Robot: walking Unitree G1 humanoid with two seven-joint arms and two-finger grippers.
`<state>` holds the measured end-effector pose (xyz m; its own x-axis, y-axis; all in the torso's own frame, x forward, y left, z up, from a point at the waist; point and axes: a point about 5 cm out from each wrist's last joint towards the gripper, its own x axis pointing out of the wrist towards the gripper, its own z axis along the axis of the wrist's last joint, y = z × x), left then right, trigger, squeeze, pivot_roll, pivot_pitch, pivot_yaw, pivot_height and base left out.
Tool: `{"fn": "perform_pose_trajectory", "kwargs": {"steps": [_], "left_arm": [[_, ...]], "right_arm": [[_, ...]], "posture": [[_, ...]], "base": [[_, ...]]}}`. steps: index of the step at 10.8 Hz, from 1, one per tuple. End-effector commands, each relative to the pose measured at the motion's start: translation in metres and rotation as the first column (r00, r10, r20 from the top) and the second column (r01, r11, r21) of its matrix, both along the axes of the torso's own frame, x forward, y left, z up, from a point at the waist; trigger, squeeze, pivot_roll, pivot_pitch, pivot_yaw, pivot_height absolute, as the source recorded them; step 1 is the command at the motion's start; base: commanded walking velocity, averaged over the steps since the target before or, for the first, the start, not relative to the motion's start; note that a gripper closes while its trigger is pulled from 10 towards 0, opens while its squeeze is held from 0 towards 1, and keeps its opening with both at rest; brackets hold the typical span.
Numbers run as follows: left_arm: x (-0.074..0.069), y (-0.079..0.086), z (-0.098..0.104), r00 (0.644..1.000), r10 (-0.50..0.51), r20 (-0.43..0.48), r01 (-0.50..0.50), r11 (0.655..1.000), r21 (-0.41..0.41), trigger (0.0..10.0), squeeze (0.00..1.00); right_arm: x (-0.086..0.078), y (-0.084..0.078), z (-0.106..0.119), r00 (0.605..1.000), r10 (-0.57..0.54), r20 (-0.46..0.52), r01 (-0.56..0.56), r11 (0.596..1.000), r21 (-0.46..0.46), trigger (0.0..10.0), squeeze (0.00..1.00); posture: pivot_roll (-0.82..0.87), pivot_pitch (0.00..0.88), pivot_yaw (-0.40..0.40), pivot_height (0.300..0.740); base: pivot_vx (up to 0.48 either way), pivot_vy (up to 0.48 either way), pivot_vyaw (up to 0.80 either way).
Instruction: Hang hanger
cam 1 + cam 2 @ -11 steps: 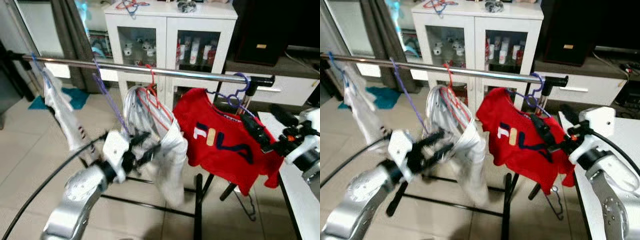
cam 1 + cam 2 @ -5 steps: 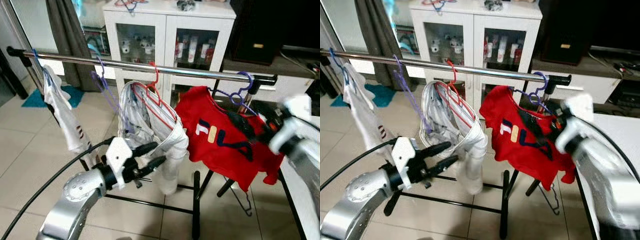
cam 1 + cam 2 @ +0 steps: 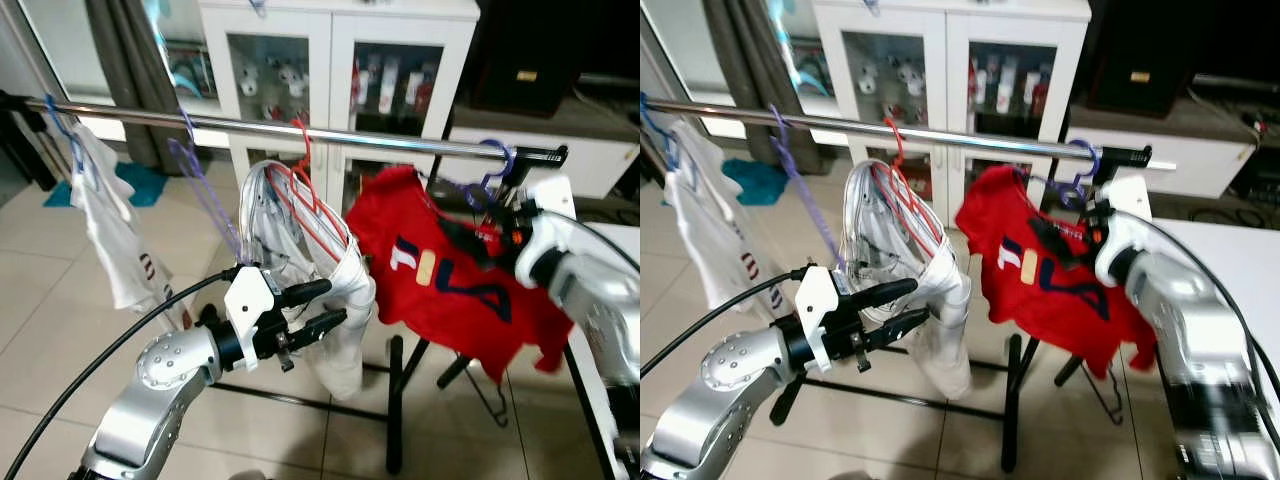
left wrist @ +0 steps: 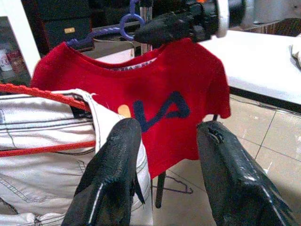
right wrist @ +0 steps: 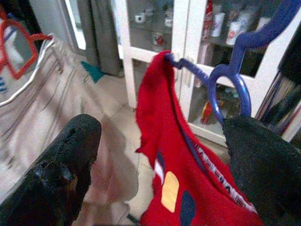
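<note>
Even indoor light fills the head views, brightest at the window (image 3: 60,60) in the upper left of the frame, with glare on the steel rail (image 3: 300,132) and soft shadows on the floor tiles (image 3: 700,330). The right arm (image 3: 1185,310) smears with motion blur at right. Both wrist views look soft and grainy; the near black fingers (image 4: 110,183) appear out of focus, perhaps from closeness.

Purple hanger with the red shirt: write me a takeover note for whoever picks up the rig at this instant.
Right claw: open, at the purple hanger carrying the red shirt.
Left claw: open, empty, in front of the white garment on the red hanger.
Done: the purple hook is over the rail near its right end.
Left: draw the right claw clear and check that the shirt hangs steady.
</note>
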<state>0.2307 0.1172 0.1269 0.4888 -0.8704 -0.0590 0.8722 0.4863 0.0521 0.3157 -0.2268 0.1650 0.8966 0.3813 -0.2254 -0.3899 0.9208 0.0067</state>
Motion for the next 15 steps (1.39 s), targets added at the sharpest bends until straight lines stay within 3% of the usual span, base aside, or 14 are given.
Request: {"fn": "perform_pose_trajectory", "kwargs": {"steps": [1, 4, 6, 10, 15], "left_arm": [[0.001, -0.001, 0.0, 1.0, -0.01, -0.003, 0.01, 1.0, 0.011, 10.0, 0.0], [-0.001, 0.0, -0.001, 1.0, -0.004, -0.004, 0.004, 1.0, 0.01, 10.0, 0.0], [-0.001, 0.001, -0.001, 1.0, -0.008, -0.007, 0.008, 1.0, 0.013, 10.0, 0.0], [0.006, -0.003, -0.001, 1.0, -0.031, 0.0, 0.031, 0.999, 0.018, 10.0, 0.0], [0.007, -0.001, -0.003, 1.0, -0.018, 0.0, 0.018, 1.0, 0.022, 10.0, 0.0]], "right_arm": [[0.004, -0.002, 0.005, 1.0, -0.02, 0.024, 0.021, 1.0, -0.012, 10.0, 0.0], [-0.006, 0.005, 0.012, 0.993, 0.115, 0.031, -0.115, 0.993, -0.015, 10.0, 0.0], [-0.018, -0.009, 0.013, 0.991, 0.13, 0.002, -0.13, 0.99, -0.048, 10.0, 0.0], [0.005, -0.002, 0.01, 0.999, 0.051, -0.011, -0.051, 0.998, -0.035, 10.0, 0.0], [0.01, 0.017, 0.01, 0.987, 0.154, -0.039, -0.154, 0.988, 0.0, 10.0, 0.0]], "posture": [[0.02, 0.0, 0.013, 0.74], [0.02, 0.0, 0.009, 0.74], [0.01, 0.0, 0.023, 0.74], [-0.01, 0.0, 0.051, 0.74], [0.0, 0.0, 0.045, 0.74]], "base": [[0.0, 0.0, 0.0], [0.0, 0.0, 0.0], [0.0, 0.0, 0.0], [0.0, 0.0, 0.0], [0.0, 0.0, 0.0]]}}
